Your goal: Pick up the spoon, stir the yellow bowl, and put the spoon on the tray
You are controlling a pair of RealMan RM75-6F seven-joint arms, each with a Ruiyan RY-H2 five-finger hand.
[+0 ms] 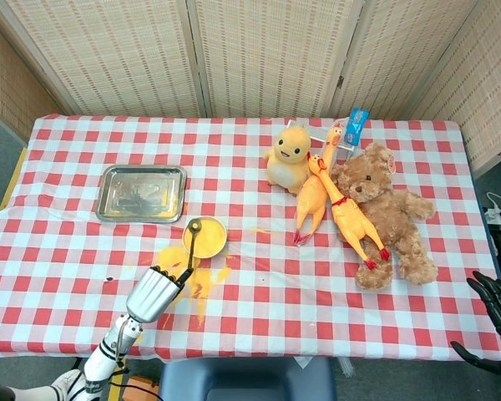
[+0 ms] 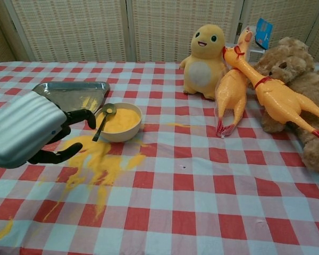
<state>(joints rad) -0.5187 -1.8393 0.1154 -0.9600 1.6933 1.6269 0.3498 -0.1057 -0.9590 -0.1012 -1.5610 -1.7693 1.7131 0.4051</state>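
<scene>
The yellow bowl (image 1: 222, 238) (image 2: 122, 134), filled with yellow stuff, stands in front of the steel tray (image 1: 142, 192) (image 2: 64, 90). The spoon (image 1: 191, 244) (image 2: 102, 123) leans on the bowl's near-left rim, its head on the rim and its dark handle sloping down to the cloth. My left hand (image 1: 154, 292) (image 2: 29, 133) hovers just short of the handle's end with its fingers spread, and it holds nothing. Beyond the table's front right corner my right hand (image 1: 494, 302) hangs with its fingers apart, empty.
A yellow spill (image 2: 95, 159) spreads over the checked cloth in front of the bowl. A yellow plush (image 1: 289, 154), two rubber chickens (image 1: 313, 200) and a teddy bear (image 1: 392, 213) crowd the right half of the table. Folding screens close off the back.
</scene>
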